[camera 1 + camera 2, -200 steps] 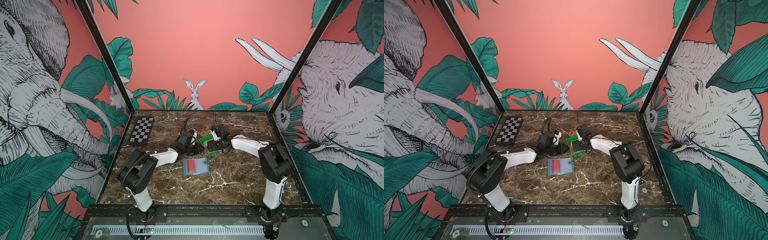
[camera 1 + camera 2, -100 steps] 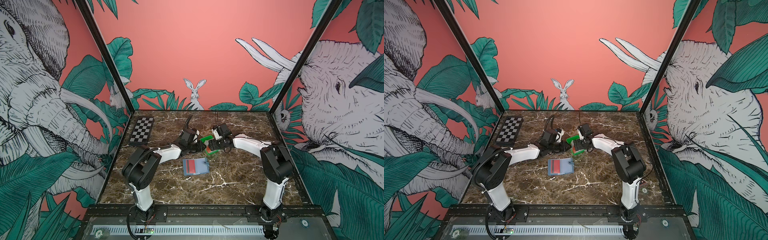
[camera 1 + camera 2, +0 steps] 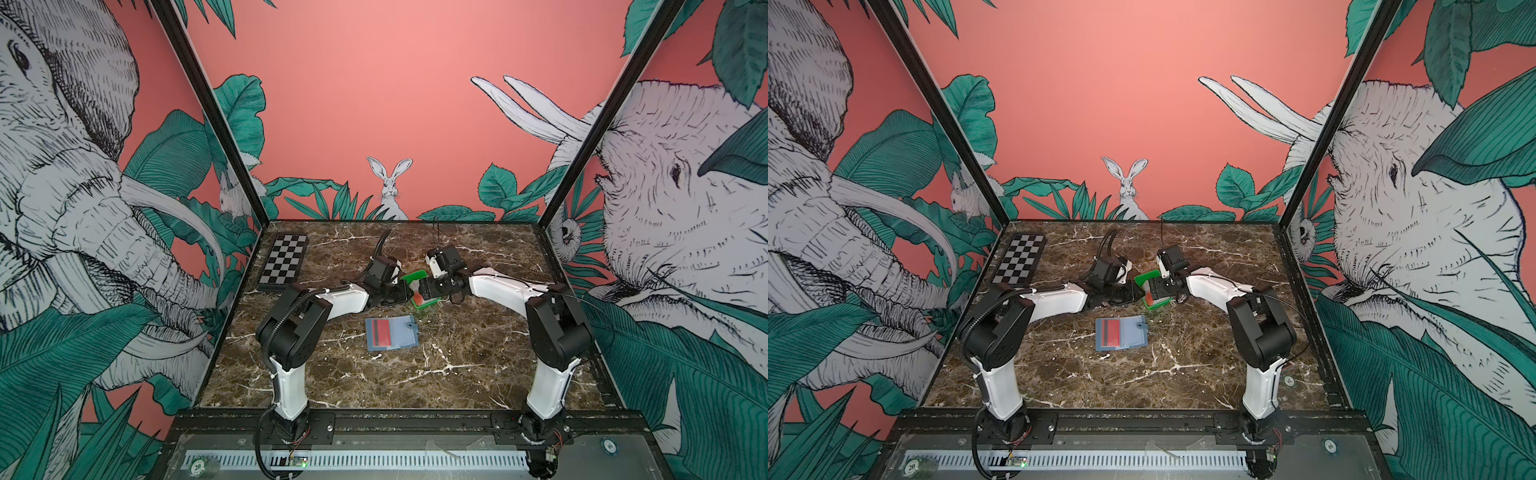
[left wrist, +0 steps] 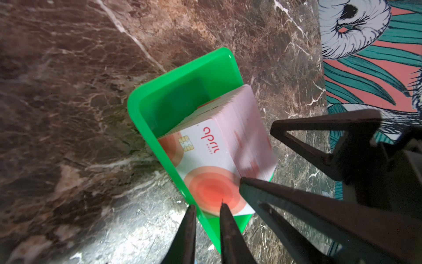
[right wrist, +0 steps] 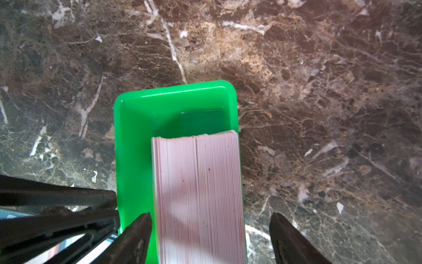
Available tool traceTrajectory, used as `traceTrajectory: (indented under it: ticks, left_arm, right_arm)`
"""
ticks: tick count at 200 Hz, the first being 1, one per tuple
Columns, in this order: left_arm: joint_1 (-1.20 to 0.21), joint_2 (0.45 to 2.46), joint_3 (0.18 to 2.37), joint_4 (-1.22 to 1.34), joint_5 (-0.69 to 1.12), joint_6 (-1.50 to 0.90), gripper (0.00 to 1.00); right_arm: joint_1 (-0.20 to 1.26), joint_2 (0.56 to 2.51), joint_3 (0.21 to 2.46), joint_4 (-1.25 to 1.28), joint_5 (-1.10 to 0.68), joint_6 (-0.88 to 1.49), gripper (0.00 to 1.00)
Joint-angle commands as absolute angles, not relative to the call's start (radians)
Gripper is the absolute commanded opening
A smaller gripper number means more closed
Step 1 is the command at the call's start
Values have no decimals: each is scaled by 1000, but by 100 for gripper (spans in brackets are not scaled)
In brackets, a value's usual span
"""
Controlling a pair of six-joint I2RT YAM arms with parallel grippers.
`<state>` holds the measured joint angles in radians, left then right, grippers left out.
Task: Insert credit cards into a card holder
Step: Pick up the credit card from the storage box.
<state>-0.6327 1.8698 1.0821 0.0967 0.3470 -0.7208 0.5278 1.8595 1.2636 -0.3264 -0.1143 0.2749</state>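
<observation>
Upright, credit cards (image 5: 198, 194) stacked in green tray (image 5: 134, 137)

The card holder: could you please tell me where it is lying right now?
In both top views the card holder lies flat on the marble table near its middle, just on the camera side of the green tray.

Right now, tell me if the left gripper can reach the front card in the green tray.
Likely yes: the left gripper has a fingertip at the front card; the green tray wall sits between its jaws.
</observation>
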Motion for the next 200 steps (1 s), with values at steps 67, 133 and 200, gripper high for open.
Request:
traceTrajectory:
  ticks: [67,133,200]
  left_arm:
    - [-641,1803,1097,59,311,-689,19]
    - [-640,1781,1080,97,304,-688,19]
    - [-640,1832,1105,109,323,-696,19]
  right_arm:
    - [521,1864,1247,-307,-181,270,80]
    - [520,1864,1236,-291,-242,278,75]
    - [520,1855,1213,-271,-224,309,74]
